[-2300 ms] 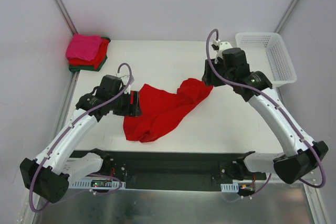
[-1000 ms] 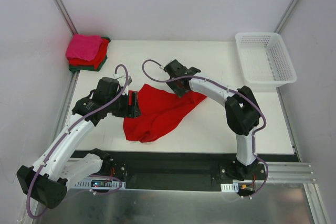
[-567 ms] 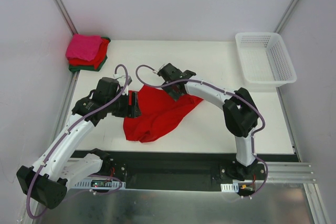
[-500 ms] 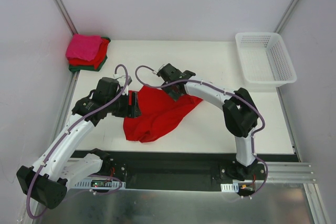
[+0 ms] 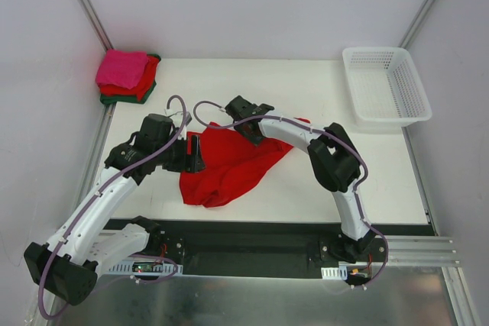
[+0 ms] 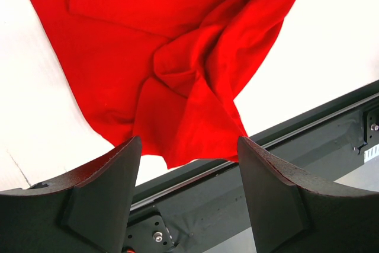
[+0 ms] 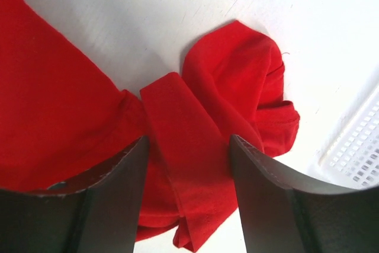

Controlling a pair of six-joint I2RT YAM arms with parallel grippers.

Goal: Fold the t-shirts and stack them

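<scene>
The red t-shirt point(image 5: 229, 166) lies crumpled mid-table, not yet spread. The left gripper point(image 6: 189, 143) hovers open and empty at its nine o'clock edge. The right gripper point(image 7: 188, 140) straddles a twelve o'clock fold with parted jaws, grip unclear; next, pinch and pull flat.

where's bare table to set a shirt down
Bare white table along the far edge, between the pink-topped folded shirt stack and the white plastic lattice basket; also near-right corner. Crowded: centre, crumpled bright red t-shirt with left arm and right arm over it.
</scene>
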